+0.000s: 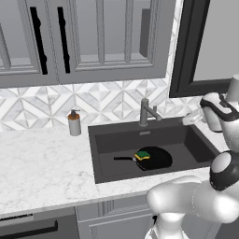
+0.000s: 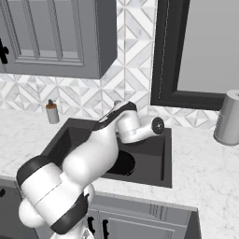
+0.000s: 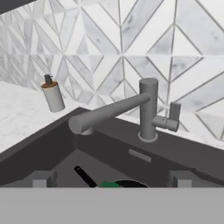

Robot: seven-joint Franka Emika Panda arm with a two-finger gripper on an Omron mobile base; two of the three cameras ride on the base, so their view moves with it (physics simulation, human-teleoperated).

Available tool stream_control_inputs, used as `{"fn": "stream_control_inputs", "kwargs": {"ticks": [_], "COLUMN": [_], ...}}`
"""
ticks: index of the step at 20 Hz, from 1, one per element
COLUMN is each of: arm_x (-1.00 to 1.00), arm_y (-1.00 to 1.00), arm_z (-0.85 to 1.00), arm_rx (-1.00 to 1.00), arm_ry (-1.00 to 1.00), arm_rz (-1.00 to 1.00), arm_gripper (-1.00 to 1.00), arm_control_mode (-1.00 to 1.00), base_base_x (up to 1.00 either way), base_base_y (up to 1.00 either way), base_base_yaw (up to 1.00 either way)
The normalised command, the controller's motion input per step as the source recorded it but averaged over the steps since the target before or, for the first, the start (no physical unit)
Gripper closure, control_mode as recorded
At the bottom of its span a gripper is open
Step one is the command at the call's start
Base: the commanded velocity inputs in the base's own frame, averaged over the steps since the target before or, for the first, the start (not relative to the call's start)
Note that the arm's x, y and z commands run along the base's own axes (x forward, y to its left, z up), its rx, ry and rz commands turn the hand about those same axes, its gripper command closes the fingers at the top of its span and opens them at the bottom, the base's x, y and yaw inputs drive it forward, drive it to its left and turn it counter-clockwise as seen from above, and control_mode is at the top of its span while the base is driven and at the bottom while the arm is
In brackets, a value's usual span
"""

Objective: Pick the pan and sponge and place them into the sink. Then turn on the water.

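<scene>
Pan [image 1: 154, 158] and sponge [image 1: 143, 155] in sink [image 1: 107, 140]; wide-open, empty gripper [image 3: 111, 186] faces the faucet [image 3: 148, 109], lever [image 3: 171, 117] apparently on its right.

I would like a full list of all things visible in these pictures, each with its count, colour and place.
pan: one, black, lying in the sink, handle pointing left.
sponge: one, green over yellow, on the pan's left part.
sink: one, dark grey, set into the counter.
faucet: one, grey metal, behind the sink; no stream visible.
soap dispenser: one, grey with brown pump, on the counter left of the sink.
counter: one, white marble.
wall cabinets: grey with black handles, above the counter.
window frame: one, black, right of the cabinets.
canister: one, grey, on the counter at far right.
fingers: two, light grey, spread apart facing the faucet.
</scene>
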Motion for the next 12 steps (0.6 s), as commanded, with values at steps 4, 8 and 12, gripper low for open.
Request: {"fn": "stream_control_inputs", "kwargs": {"ticks": [4,8,12], "arm_x": [0.40,0.33,0.27], "arm_y": [-0.11,-0.01,0.00], "arm_z": [-0.06,-0.22,-0.31], "arm_rx": [0.00,0.00,0.00], "arm_ry": [-0.05,-0.04,-0.11], "arm_rz": [0.01,0.04,0.03], "arm_gripper": [-1.00,-1.00,-1.00], "arm_control_mode": [-1.00,-1.00,-1.00], "base_base_x": [0.00,0.00,0.00], "base_base_y": [0.00,0.00,0.00], "base_base_yaw": [0.00,0.00,0.00]}}
